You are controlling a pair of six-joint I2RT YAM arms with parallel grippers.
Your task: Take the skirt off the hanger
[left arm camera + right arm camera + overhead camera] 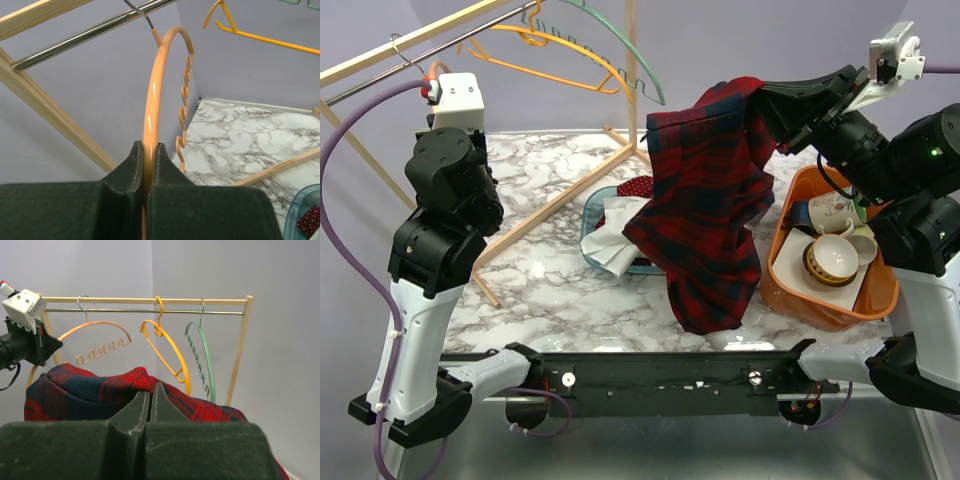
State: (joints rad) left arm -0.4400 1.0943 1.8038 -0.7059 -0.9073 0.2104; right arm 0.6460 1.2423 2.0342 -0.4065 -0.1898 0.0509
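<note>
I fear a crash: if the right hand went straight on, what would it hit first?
Beyond the skirt it holds, the right hand would probably meet the yellow hanger; depth is unclear.

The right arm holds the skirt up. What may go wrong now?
The right gripper pinches only a fold of the skirt, so it may slip out. The skirt hangs beside the orange bin of cups; a swing might snag them. The left gripper clamps the hanger hooked on the rail; pulling could shake it.

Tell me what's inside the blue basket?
A white cloth and a red dotted cloth show in the blue basket. The plaid skirt covers its right side, hiding anything there.
</note>
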